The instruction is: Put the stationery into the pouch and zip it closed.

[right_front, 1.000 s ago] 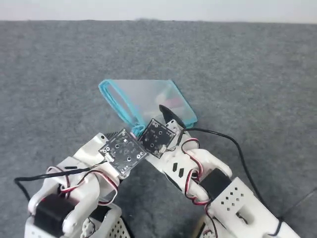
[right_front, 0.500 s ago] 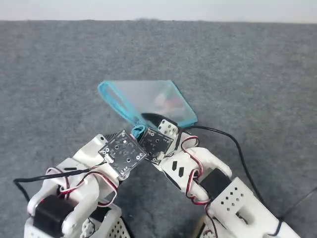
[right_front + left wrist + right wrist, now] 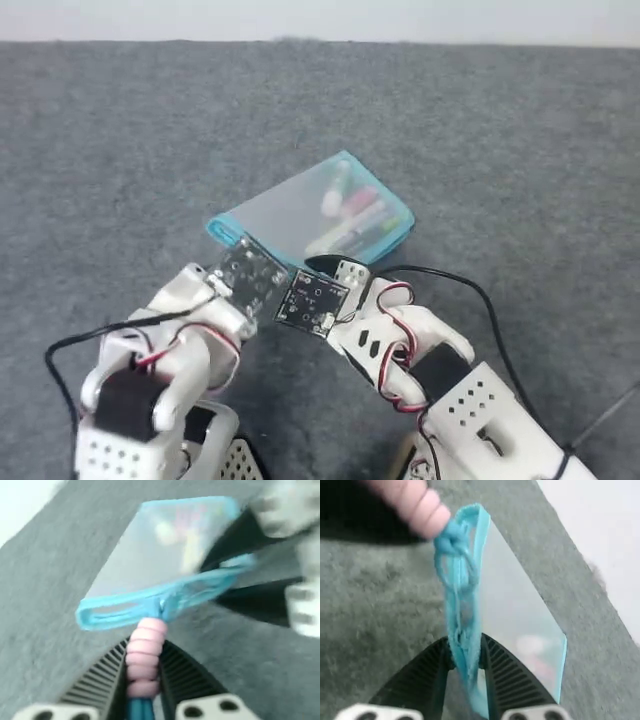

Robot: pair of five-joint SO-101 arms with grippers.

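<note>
The left claw [image 3: 144,652] is clamped shut on the pink ribbed pull [image 3: 146,632] of the pouch's zip, with the pull standing out from between its two dark fingers. The pull joins the slider on the teal zip edge [image 3: 165,597], partway along the mouth of the pouch [image 3: 150,555]. On the side of the slider away from the right claw, the two teal strips stand apart with a gap between them. On the other side they lie together.

The right claw [image 3: 466,647] is closed on that same zip edge, pinching the teal band near one end of the pouch. From there the band runs away from it to the slider and the pink pull. (The left wrist view shows those black fingers gripping the pouch's end beside the slider.)

The pouch is translucent with teal trim. It lies just in front of both wrists, its zip edge toward the arms and its closed bottom away from them. Inside it, toward the bottom corner on the right arm's side, is the stationery [image 3: 350,215]: several pens or markers in pink, white and pale tones, lying side by side. Under the pouch is the grey, felt-like worktop [image 3: 520,140].
</note>
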